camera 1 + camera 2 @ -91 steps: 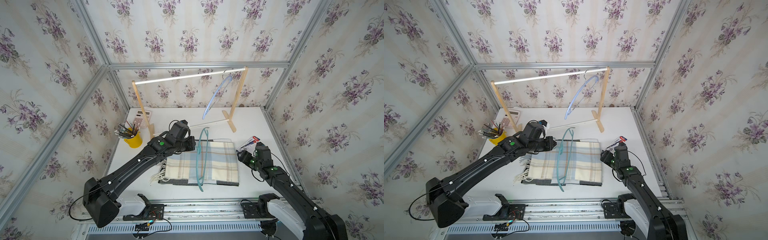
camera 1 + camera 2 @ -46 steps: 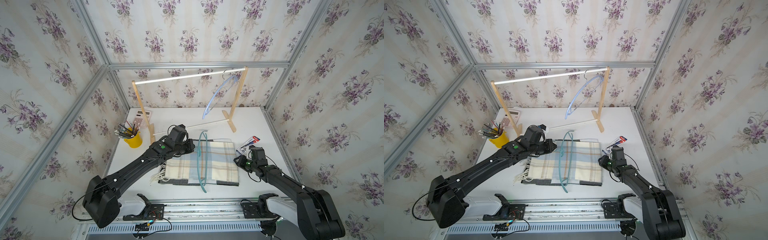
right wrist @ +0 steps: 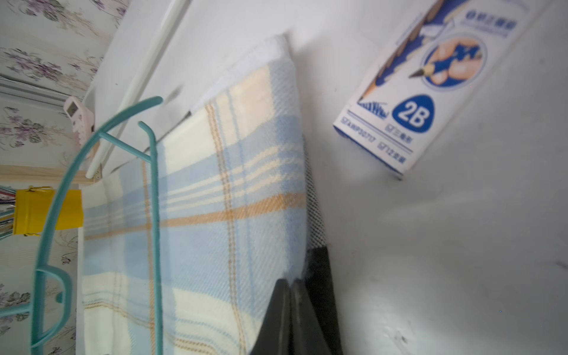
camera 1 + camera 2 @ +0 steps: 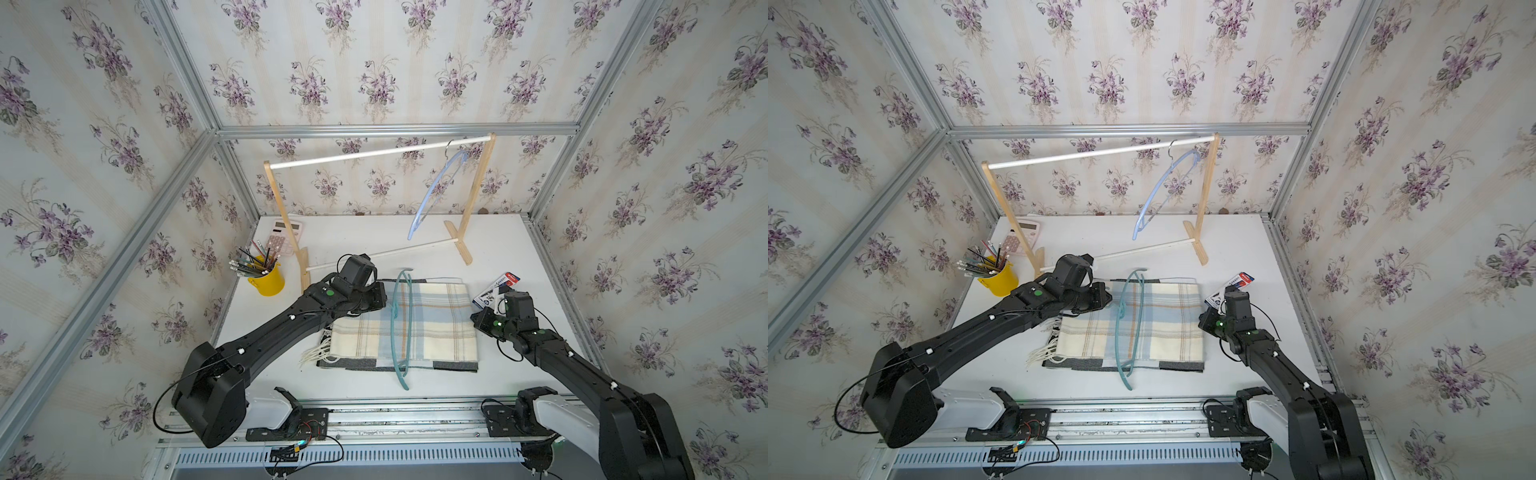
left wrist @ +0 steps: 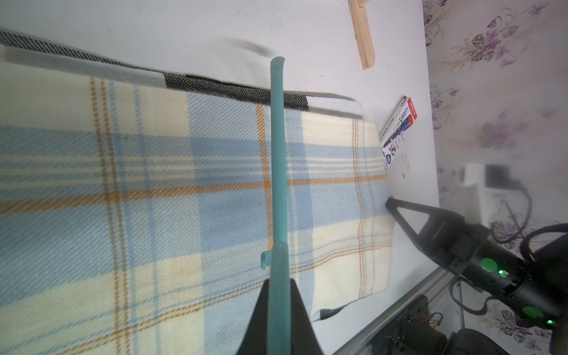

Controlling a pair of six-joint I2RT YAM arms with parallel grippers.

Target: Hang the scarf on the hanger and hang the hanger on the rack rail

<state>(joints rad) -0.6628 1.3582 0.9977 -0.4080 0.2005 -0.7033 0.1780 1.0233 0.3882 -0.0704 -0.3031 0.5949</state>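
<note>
Folded plaid scarf (image 4: pixel 432 328) is laid flat on the white table (image 4: pixel 498 241), in front of the wooden rack (image 4: pixel 376 153) and between the two arms.

What's only got from the left wrist view: the left gripper (image 5: pixel 278 287) is clamped on the teal hanger (image 5: pixel 278 153), whose bar runs away across the plaid. In both top views that grip is mostly hidden behind the wrist. All that can be made out is the hanger stood on edge over the middle of the scarf. Whether it touches the cloth can't be told.

The right gripper (image 3: pixel 290 284) is best seen in its own wrist view. The jaws are pressed together right at the scarf's side edge. The same tips (image 5: pixel 389 203) are shown touching that edge in the left wrist view. Whether any cloth is actually caught between them can't be told from any view.

The 2B print on the pencil box (image 3: pixel 430 92) can only be read in the right wrist view; from above it's just a small box (image 4: pixel 496 289) beside the right wrist.

Stuff only properly seen from the top:
- a pale blue hanger (image 4: pixel 420 207) hooked on the rack's upper rail
- a yellow cup (image 4: pixel 266 282) full of pencils
- a pink calculator (image 4: pixel 282 237) behind it
</note>
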